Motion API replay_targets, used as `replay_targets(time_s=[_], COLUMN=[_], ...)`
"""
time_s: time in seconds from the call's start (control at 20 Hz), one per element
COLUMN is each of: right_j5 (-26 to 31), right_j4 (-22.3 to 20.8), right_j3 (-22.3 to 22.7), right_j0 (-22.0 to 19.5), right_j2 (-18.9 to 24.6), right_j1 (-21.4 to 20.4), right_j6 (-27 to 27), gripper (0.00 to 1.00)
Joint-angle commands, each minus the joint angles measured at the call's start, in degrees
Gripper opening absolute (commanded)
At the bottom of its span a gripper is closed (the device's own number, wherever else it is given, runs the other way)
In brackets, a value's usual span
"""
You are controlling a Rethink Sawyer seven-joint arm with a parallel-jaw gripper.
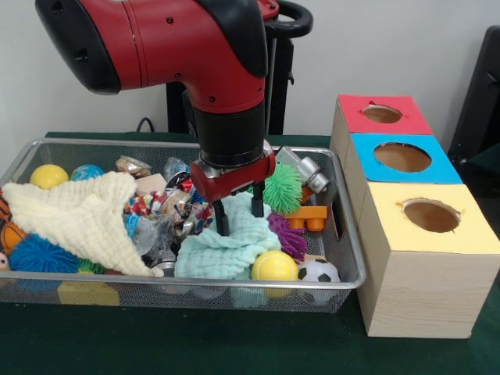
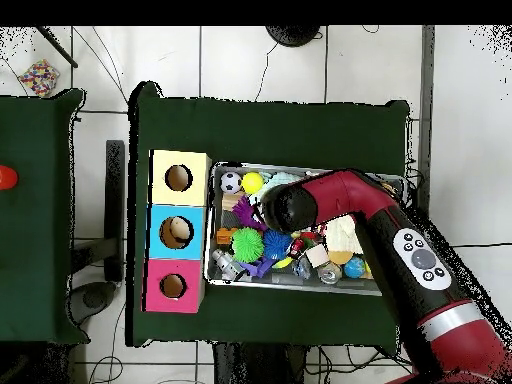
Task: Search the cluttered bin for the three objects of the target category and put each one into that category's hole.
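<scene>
Mint cloth [image 1: 226, 248] hides part of the bin [image 1: 348, 242], so we hover our fingers [image 1: 239, 216], spread apart, over it, perhaps to uncover plush toys.

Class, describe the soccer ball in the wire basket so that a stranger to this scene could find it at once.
Start at the large silver wire-mesh basket on the green table and go to its front corner nearest the yellow-topped wooden box. There, beside a smooth yellow ball, lies the small soccer ball. It alone is white with black patches; its neighbours are plain or spiky.
</scene>
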Motion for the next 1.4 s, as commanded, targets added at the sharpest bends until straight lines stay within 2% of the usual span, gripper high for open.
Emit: replay_targets(time_s=[0.05, 0.75, 1.2, 1.4], right_j5=[6.3, 5.3, 6.6, 6.1], right_j4=[-0.4, -1.1, -0.1, -2.2], right_j3=[-2.1, -1.7, -3.3, -4.0], right_j0=[-1.0, -0.8, -1.2, -0.7], right_j2=[-2.6, -2.6, -2.7, -3.3], right_j1=[2.0, 1.6, 3.7, 3.0], right_j6=[-15.0, -14.6, -15.3, -16.2], gripper=[1.00, 1.00, 1.00, 1.00])
